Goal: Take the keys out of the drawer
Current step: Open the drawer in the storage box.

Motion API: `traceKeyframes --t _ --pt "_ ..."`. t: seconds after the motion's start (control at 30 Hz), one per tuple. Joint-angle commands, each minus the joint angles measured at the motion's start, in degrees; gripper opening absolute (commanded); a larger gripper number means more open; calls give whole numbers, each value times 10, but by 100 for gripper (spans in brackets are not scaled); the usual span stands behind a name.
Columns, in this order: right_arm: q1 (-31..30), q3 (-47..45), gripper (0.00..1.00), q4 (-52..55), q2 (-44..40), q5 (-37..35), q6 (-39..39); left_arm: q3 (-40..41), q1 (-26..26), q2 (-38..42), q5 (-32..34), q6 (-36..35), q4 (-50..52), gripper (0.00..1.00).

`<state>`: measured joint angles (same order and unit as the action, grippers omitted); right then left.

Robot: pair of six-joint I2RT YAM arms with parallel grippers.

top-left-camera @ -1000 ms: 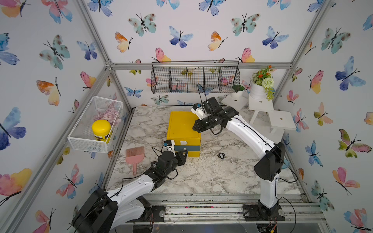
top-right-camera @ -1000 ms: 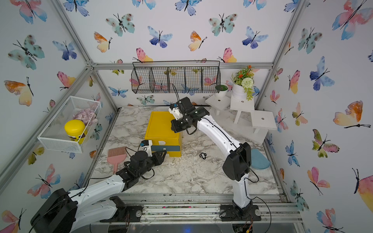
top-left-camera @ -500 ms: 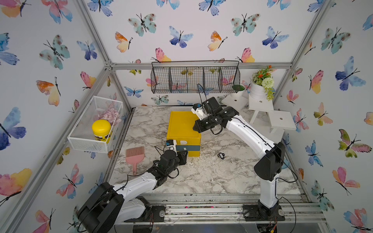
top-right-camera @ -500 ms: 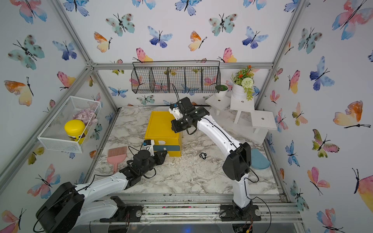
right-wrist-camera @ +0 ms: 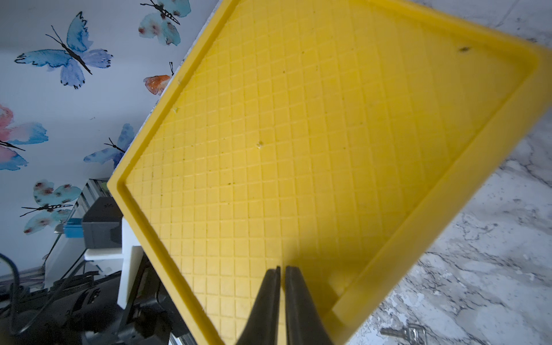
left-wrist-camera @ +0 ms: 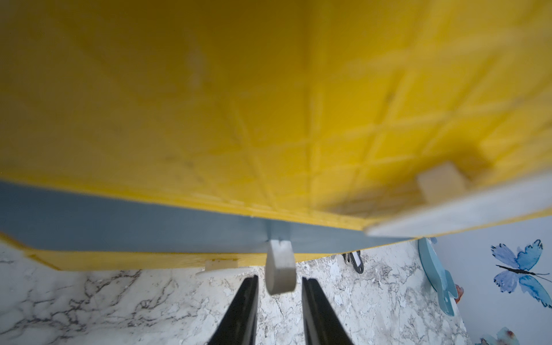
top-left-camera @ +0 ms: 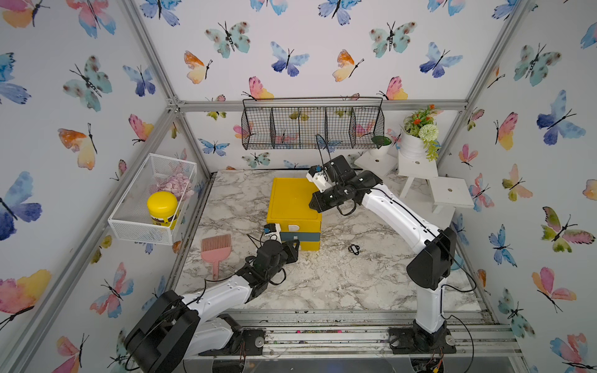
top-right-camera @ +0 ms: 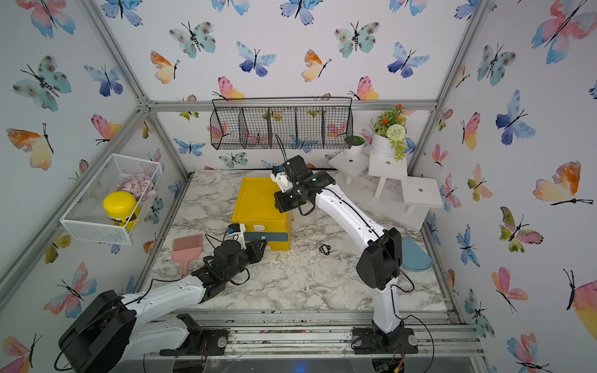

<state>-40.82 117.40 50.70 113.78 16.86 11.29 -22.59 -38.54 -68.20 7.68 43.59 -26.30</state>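
1 bunch of keys, black tag, already lies on the desk near the yellow cabinet. The blue-grey drawer looks shut, so any other keys are hidden. The left end effector stands apart around the white knob, not clamped. The right end effector is pressed together on the cabinet top. No writing is readable.

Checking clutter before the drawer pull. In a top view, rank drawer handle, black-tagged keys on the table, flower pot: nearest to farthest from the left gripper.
1. drawer handle: on the blue drawer, between the open fingers of the left gripper.
2. black-tagged keys: on the tabletop, to the gripper's right.
3. flower pot: back right corner, on a white stool.
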Motion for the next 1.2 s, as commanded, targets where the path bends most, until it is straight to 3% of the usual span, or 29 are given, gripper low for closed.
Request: traceKeyframes --t 0.0,0.33,0.7,1.17 --pt "-1 4 13 12 -15 -8 -7 2 5 9 27 3 -7 32" --pt "-1 8 13 17 -11 -8 -7 -22 8 -32 7 -14 -22 29" --pt "-1 13 12 15 -6 -10 -12 -14 10 -29 6 -20 -35 1" --pt "-1 23 12 17 0 -14 -21 23 10 25 -3 -4 -11 0"
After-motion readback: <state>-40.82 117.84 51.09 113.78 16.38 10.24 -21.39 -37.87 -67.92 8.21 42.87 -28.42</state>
